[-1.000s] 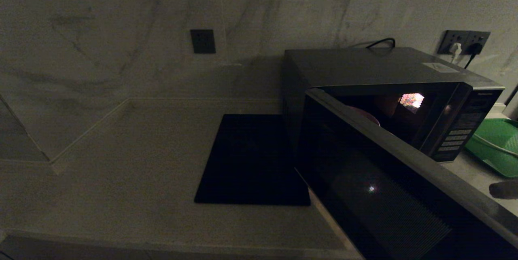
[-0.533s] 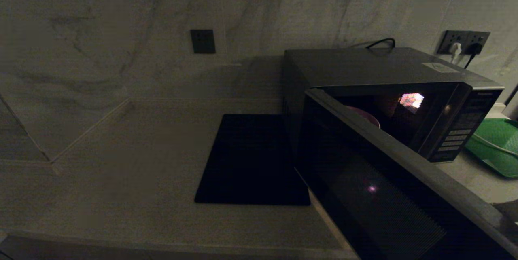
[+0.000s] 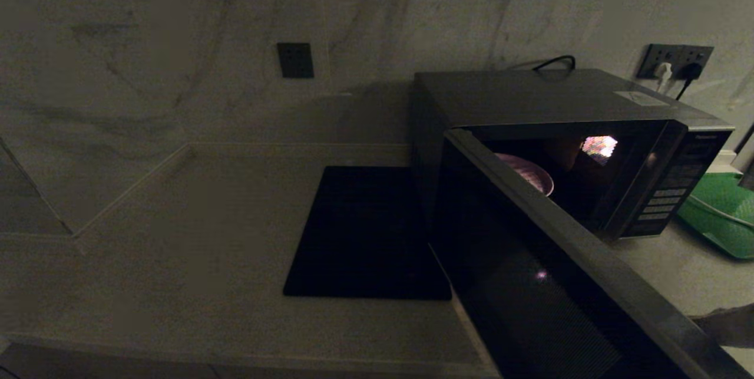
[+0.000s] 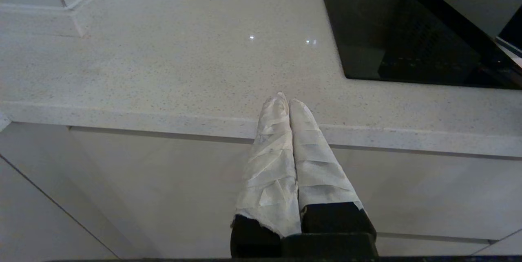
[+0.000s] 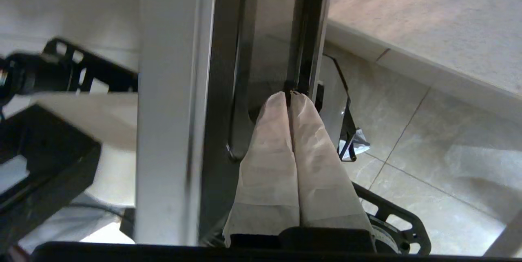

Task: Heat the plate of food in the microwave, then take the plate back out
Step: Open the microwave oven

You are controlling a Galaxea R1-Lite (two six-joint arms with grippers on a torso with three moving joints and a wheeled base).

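The dark grey microwave (image 3: 559,96) stands at the right of the counter with its black glass door (image 3: 530,273) swung wide open toward me. Inside, over the door's top edge, part of the lavender plate of food (image 3: 530,174) shows; the food itself is hidden. My right gripper (image 5: 290,95) is shut and empty, its taped tips against the door's inner side. In the head view only a dark bit of the right arm (image 3: 727,326) shows past the door's end. My left gripper (image 4: 288,100) is shut and parked over the counter's front edge.
A flat black mat (image 3: 365,231) lies left of the microwave on the pale counter (image 4: 163,58). A green tray (image 3: 721,211) sits right of the microwave, below a wall socket (image 3: 677,61) with plugs. The open door reaches out past the counter's front edge.
The door has swung further open. The right arm has moved down the right edge of the head view, toward me. More of the plate shows inside.
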